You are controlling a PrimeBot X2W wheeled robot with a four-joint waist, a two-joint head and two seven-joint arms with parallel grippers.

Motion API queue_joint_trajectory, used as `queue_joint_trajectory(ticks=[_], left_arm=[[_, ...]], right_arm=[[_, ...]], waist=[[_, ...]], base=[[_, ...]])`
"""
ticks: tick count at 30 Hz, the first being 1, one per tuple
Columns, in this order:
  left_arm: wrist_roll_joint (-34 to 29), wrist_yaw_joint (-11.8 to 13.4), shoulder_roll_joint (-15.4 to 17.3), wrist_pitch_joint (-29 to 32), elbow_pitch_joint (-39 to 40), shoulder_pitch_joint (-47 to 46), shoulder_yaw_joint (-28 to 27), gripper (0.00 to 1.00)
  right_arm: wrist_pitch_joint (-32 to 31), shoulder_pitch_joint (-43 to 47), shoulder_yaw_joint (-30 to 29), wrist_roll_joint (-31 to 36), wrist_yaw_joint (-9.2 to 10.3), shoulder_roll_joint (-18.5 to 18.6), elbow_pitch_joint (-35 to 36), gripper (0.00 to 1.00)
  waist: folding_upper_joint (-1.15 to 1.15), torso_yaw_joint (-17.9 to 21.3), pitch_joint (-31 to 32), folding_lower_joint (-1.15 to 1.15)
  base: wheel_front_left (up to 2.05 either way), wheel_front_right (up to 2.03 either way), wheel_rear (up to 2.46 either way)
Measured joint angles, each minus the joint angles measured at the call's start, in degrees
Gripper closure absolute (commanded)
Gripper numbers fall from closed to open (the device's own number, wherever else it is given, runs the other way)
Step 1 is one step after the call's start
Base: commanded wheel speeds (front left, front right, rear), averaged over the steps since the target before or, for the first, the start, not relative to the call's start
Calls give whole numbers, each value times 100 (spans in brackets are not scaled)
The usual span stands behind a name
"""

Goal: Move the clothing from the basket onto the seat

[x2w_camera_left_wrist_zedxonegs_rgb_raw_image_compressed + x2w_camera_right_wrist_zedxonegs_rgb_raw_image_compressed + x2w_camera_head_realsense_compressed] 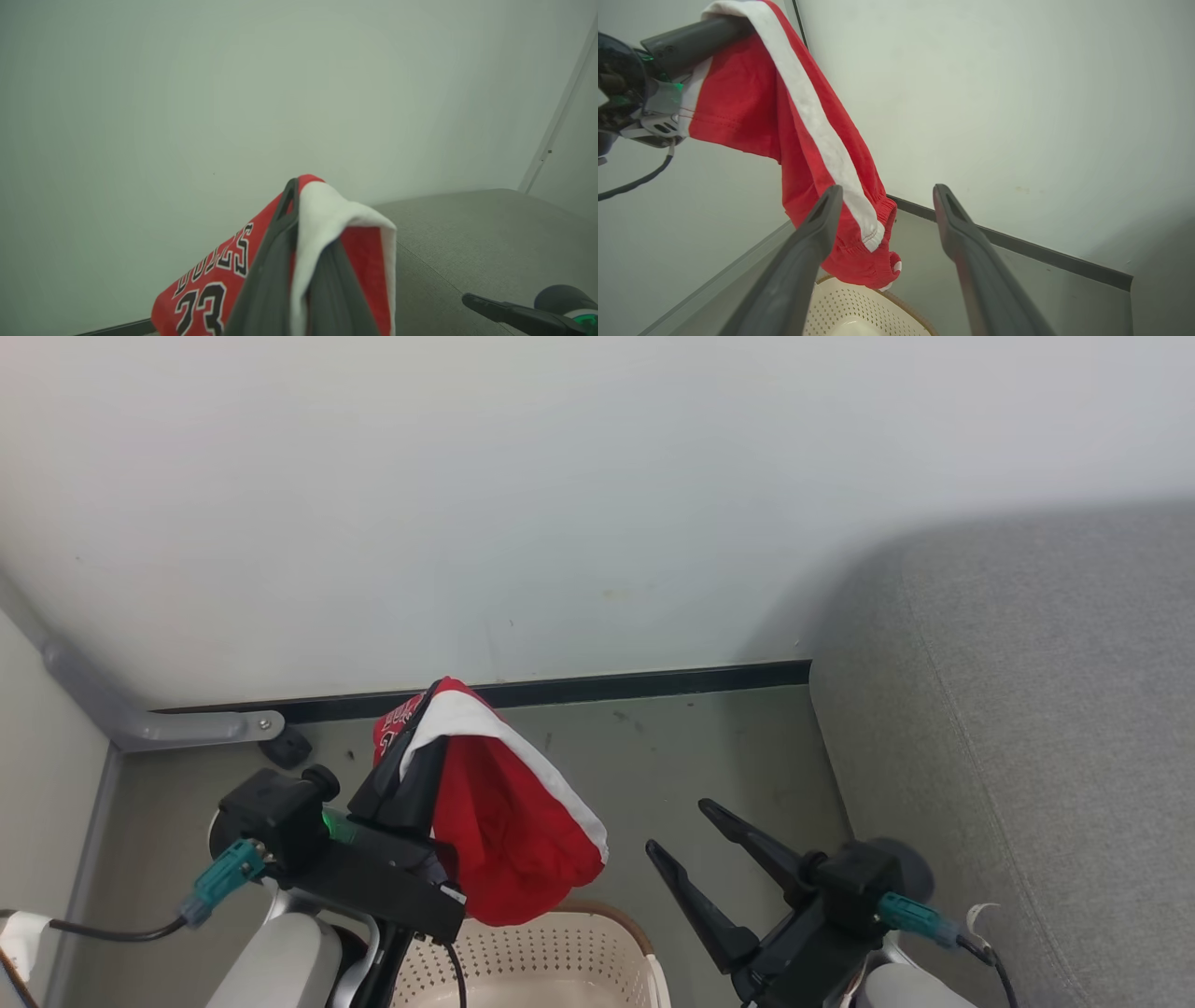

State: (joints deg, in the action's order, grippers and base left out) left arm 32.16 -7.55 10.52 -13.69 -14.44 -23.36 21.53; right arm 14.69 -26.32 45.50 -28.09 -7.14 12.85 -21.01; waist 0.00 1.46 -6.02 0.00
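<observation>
Clothing (509, 821) hangs above the basket (560, 952)
My left gripper (431, 695) is clamped shut on it; my right gripper (680, 826) gapes empty. The seat (1027, 728) waits at three o'clock; a thin pinch could let fabric slip mid-swing.

Soft cloth clothing (512, 835); perforated plastic basket (560, 959) (matt); coarse fabric seat (1027, 709)
</observation>
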Motion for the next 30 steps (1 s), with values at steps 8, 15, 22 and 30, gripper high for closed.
queue_joint_trajectory(ticks=[8,15,22,30], left_arm=[[48,0,-107,91,38,-42,269,100],[55,0,-164,149,192,-116,472,100],[110,0,-174,203,430,-116,688,100],[209,0,-138,224,592,-114,732,100]], right_arm=[[0,-456,776,-118,0,-56,-323,0],[1,-808,1229,-255,0,-253,-750,0],[0,-1137,1449,-510,0,-445,-1357,0],[0,-1463,1658,-803,0,-695,-1814,100]], waist=[[0,-213,73,0],[0,-380,107,0],[0,-551,110,0],[0,-663,95,0]], base=[[0,0,0],[0,0,0],[0,0,0],[0,0,0]])
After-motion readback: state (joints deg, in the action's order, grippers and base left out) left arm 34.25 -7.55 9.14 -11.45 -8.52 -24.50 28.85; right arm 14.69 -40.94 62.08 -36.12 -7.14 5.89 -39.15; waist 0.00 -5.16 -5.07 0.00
